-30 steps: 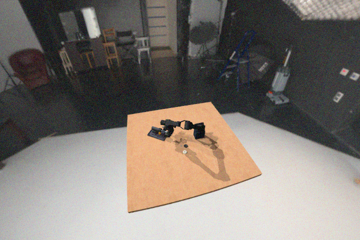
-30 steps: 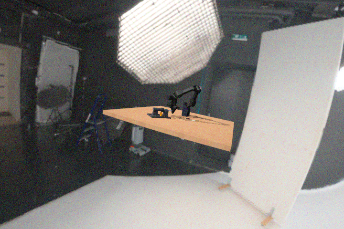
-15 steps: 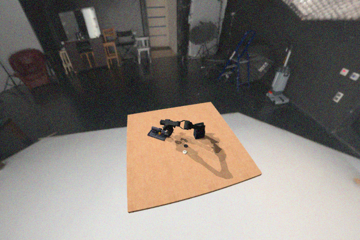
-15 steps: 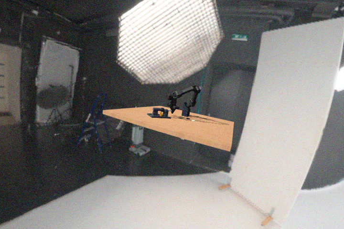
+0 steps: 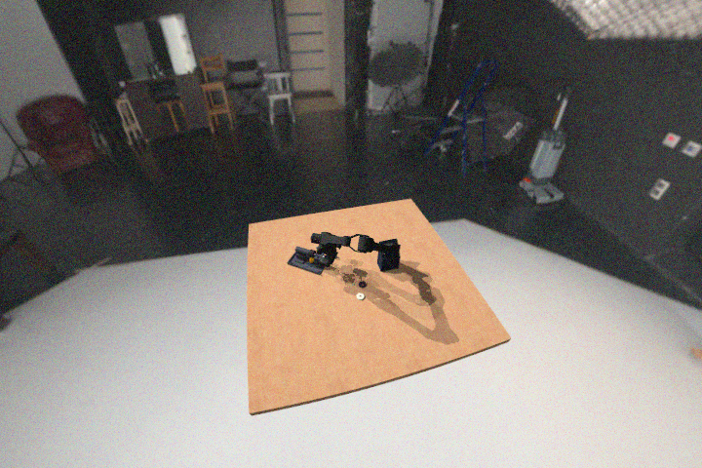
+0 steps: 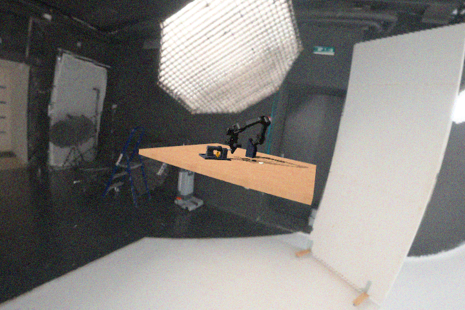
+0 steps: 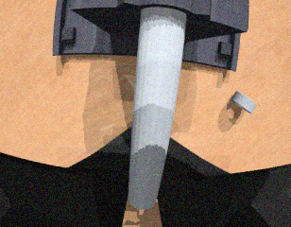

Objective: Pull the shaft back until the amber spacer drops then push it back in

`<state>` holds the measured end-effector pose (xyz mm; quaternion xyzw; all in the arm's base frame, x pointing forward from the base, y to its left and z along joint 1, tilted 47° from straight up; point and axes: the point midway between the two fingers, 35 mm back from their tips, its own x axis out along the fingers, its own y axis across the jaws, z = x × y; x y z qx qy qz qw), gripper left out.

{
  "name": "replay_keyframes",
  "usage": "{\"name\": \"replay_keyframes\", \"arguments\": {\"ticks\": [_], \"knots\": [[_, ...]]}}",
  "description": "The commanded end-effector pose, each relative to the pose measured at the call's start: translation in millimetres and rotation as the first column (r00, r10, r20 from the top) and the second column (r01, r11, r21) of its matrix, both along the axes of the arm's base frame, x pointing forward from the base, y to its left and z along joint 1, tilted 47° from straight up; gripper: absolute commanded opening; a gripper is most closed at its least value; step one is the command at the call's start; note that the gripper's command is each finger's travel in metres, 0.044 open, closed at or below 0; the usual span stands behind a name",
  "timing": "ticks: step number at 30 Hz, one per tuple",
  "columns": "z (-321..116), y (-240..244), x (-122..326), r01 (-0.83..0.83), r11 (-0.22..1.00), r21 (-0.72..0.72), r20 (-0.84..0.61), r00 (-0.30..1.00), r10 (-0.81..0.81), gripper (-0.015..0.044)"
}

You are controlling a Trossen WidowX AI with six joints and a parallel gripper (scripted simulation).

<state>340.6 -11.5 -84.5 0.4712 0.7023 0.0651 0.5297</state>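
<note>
- Surface: tan tabletop (image 5: 307,341) (image 6: 262,179) (image 7: 27,109) under the rig, all views.
- Gripper (image 5: 327,257) (image 6: 233,150) (image 7: 144,135): jaws nearly closed, clamped on the grey shaft (image 7: 157,85); grip clearest in wrist view.
- Dark housing fixture (image 5: 306,268) (image 6: 206,157) (image 7: 79,44): shaft ran up to it; wrist view cut it off.
- Amber spacer (image 5: 311,259) (image 6: 217,154): within the fixture, top and exterior only; on shaft or dropped, couldn't tell.
- White ring (image 5: 357,297) (image 6: 261,163), dark ring (image 5: 362,284): on table, near each other; wrist view had one grey ring (image 7: 244,102), match unclear.
- Back: blue ladder (image 5: 485,118) (image 6: 129,170); exit sign (image 6: 323,50) exterior only.
</note>
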Motion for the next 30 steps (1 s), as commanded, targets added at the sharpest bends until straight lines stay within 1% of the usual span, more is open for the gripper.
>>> {"name": "replay_keyframes", "arguments": {"ticks": [1, 30], "knots": [[-0.9, -3.2, 3.2, 0.002, 1.000, -0.009, 0.007, 1.000, -0.002, 0.0000], [-5.5, -7.7, 12.2, 0.002, 1.000, -0.009, 0.008, 1.000, -0.002, 0.0000]]}}
